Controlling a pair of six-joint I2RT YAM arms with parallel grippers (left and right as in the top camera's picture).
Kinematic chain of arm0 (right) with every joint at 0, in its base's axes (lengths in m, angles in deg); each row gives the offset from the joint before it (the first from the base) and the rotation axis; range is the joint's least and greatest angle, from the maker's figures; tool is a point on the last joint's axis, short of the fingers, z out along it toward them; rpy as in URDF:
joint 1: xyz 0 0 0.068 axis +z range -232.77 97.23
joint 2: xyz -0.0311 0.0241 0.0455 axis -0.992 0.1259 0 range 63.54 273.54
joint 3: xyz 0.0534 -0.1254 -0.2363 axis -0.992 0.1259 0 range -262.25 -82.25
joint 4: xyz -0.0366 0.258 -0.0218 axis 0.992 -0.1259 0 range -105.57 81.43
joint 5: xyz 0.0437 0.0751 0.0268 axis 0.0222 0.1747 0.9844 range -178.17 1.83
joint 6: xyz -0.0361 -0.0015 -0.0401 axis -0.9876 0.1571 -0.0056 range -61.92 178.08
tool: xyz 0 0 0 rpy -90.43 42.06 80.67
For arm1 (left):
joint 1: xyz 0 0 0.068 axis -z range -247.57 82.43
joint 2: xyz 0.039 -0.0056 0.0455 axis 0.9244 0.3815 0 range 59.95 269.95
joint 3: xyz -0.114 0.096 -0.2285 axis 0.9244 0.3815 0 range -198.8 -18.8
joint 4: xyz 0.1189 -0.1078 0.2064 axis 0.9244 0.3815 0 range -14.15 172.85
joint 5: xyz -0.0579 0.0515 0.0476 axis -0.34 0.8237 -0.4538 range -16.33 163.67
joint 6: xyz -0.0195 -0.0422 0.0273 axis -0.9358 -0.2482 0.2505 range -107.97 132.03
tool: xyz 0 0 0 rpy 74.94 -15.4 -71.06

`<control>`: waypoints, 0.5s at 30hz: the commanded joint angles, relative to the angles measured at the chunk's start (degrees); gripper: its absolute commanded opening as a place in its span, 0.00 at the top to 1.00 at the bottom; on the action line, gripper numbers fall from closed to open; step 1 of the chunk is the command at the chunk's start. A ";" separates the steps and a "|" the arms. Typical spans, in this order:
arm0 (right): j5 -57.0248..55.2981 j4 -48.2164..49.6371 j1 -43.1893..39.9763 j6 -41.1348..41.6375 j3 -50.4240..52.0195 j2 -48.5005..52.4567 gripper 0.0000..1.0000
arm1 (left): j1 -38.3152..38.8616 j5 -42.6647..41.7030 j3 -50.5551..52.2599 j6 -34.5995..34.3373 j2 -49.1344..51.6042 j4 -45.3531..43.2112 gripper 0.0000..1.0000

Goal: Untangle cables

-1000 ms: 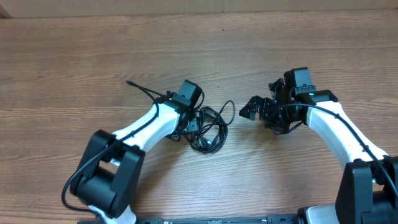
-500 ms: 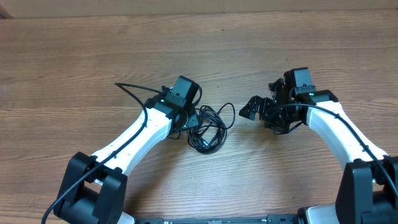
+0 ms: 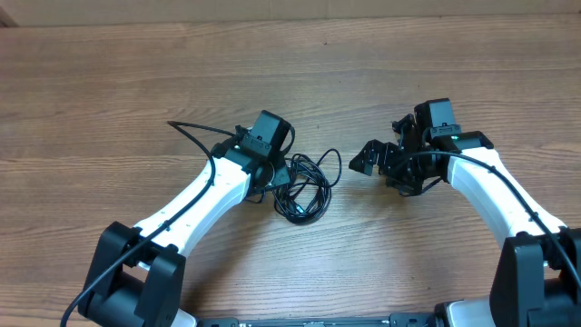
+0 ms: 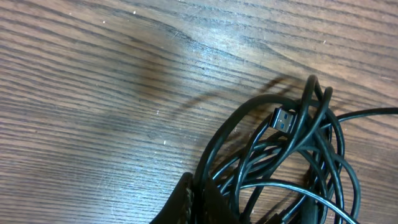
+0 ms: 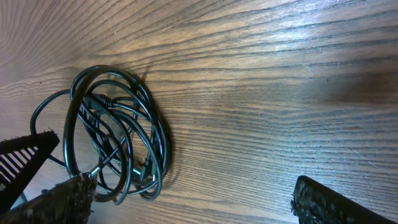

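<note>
The cables (image 3: 307,186) lie in one tangled black bundle on the wooden table (image 3: 109,82), near its middle. My left gripper (image 3: 277,174) is at the bundle's left edge. In the left wrist view the left gripper (image 4: 200,198) is shut on one strand of the cables (image 4: 292,155), and a silver USB plug (image 4: 285,120) shows among the loops. My right gripper (image 3: 381,143) stands open a little to the right of the bundle, touching nothing. In the right wrist view the cables (image 5: 118,137) lie left of the gap between the spread right gripper (image 5: 196,205) fingers.
A thicker black wire (image 3: 192,133) belonging to the left arm arcs out over the table to the left of the left gripper. The white arms reach in from the near edge. Bare wood surrounds the bundle.
The left arm swung its base and elbow to the left and its gripper shifted slightly up-left at the bundle; its wire now reaches further left. The right arm has not moved.
</note>
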 commanded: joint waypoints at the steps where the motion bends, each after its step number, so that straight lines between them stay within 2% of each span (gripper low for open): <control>1: -0.59 0.22 0.13 -0.28 -1.31 -1.42 0.00 | -1.33 -1.16 -3.61 3.65 -1.01 0.68 0.96; 4: -0.57 0.24 0.13 -0.26 -1.31 -1.42 0.00 | -1.57 -2.29 -5.68 6.03 -1.99 2.16 0.96; 13: -0.20 5.79 0.13 0.85 -1.31 -1.42 0.00 | -1.55 -3.43 -6.95 6.10 -6.47 1.09 0.96; 15: 3.04 7.58 0.13 0.83 -1.31 -1.42 0.00 | -1.53 -3.48 -6.95 6.12 -7.65 1.03 0.96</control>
